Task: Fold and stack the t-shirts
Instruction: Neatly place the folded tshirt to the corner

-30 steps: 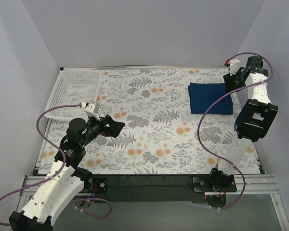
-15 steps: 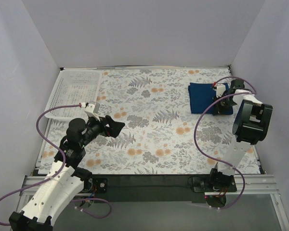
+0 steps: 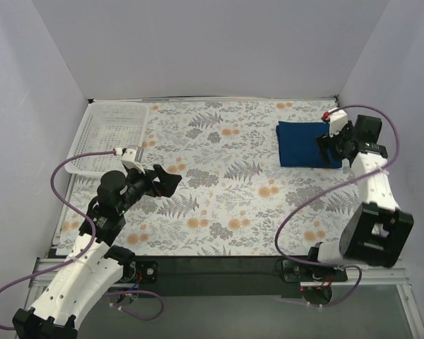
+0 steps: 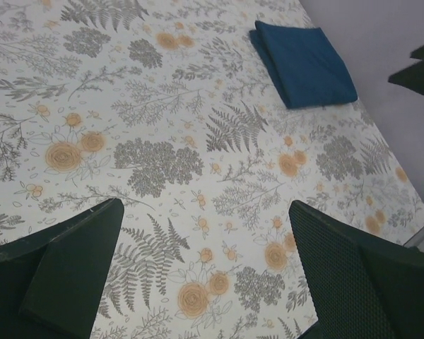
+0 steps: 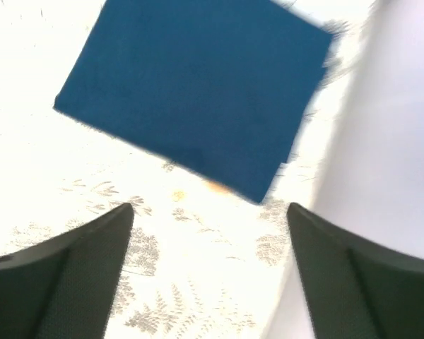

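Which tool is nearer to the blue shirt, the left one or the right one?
Right. The right tool is open by the right edge of the shirt; the left tool is far off to its left.

No legible text or labels.

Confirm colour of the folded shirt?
The shirt is plain dark blue, no print visible. The left wrist view shows it best.

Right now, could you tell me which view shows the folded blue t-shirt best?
The left wrist view: the folded blue t-shirt lies whole and sharp, layers visible. The right wrist view blurs it; from above, the right gripper covers its edge.
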Robot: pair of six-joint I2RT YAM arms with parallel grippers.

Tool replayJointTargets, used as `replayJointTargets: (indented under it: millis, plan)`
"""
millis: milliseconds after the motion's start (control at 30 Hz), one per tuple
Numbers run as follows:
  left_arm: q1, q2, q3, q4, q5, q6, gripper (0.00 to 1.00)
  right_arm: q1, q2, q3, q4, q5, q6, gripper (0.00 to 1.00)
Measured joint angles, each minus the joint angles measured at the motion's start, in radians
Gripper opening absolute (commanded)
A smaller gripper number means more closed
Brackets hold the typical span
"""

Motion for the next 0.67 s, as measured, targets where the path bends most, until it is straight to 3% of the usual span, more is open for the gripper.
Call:
replayJointTargets:
  millis: [33, 167, 267, 433, 667]
  plan:
    - [0.000, 0.008, 0.013, -0.003, -0.019, -0.006, 0.98, -0.002, -0.087, -0.037, 0.036, -0.001, 0.001, 0.98]
    - [0.002, 0.090, 0.098, -0.039, -0.139, -0.041, 0.98, -0.043, -0.420, -0.233, 0.203, 0.009, 0.106, 0.98]
    - [0.038, 0.175, 0.163, -0.082, -0.232, -0.074, 0.98, -0.100, -0.563, -0.314, 0.237, 0.019, 0.234, 0.98]
    - [0.164, 0.230, 0.179, -0.139, -0.294, -0.091, 0.98, -0.110, -0.643, -0.341, 0.233, 0.103, 0.394, 0.98]
    - [0.169, 0.090, 0.113, -0.137, -0.334, -0.055, 0.98, -0.110, -0.658, -0.344, 0.225, 0.282, 0.474, 0.98]
